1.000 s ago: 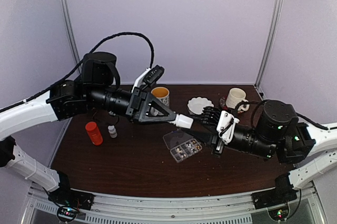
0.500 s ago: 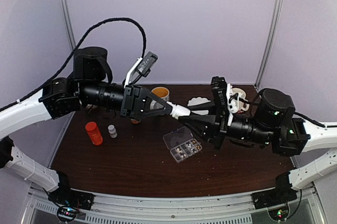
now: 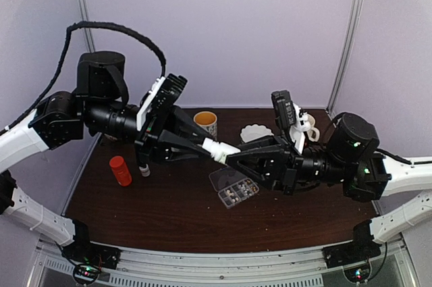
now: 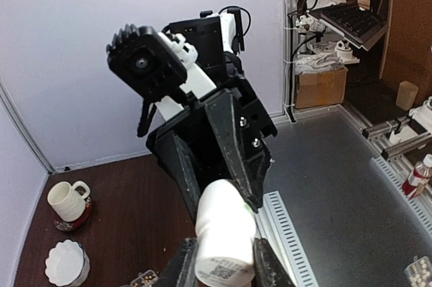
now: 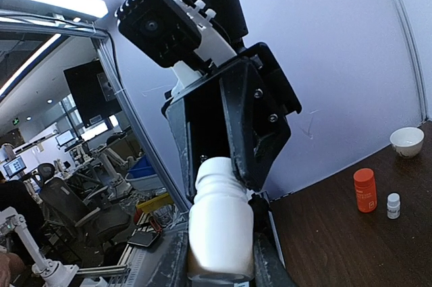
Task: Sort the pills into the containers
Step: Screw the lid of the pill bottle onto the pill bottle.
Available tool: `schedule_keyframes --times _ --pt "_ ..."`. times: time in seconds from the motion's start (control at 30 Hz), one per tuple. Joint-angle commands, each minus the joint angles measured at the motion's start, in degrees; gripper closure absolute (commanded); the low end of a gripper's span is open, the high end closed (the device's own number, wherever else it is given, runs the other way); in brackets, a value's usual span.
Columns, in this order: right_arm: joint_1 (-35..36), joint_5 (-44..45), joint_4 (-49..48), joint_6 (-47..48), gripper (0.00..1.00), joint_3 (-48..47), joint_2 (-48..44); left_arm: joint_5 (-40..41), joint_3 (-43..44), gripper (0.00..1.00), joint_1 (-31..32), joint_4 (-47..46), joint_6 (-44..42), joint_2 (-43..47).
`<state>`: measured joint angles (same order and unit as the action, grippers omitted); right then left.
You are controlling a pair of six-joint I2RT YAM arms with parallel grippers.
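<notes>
- Uncapping seems underway: left gripper [image 3: 210,146] and right gripper [image 3: 233,159] each clamp an end of a small white plastic bottle [image 3: 220,150].
- Next: counter-twist, then pour into the flat clear pill box [image 3: 234,188].

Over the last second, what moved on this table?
The left hand and right hand both rolled at the wrist, carrying the white bottle slightly leftward between them. Neither let go: both stay clamped on it. The pill box and orange bottle did not move.
</notes>
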<state>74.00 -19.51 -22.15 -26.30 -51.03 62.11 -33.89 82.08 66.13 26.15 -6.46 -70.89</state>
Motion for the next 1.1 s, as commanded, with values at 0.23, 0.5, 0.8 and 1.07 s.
schedule_keyframes --times 0.23,0.5,0.8,1.07 --pt "-0.1 1.0 -4.2 -11.5 1.00 0.0 -0.3 9.3 0.4 1.00 4.6 7.2 -24.3 -3.2" --pt "-0.1 1.3 -8.9 -19.9 1.00 1.3 0.5 14.0 -0.9 1.00 8.0 9.2 -43.5 -2.8" --pt "0.0 -1.8 -17.3 -21.1 1.00 3.6 -1.1 11.9 -5.1 1.00 8.0 0.4 -41.9 -1.0" --pt "0.3 -3.3 -11.5 -8.1 1.00 1.5 -1.5 7.6 -6.1 1.00 8.0 -5.8 -29.2 -0.7"
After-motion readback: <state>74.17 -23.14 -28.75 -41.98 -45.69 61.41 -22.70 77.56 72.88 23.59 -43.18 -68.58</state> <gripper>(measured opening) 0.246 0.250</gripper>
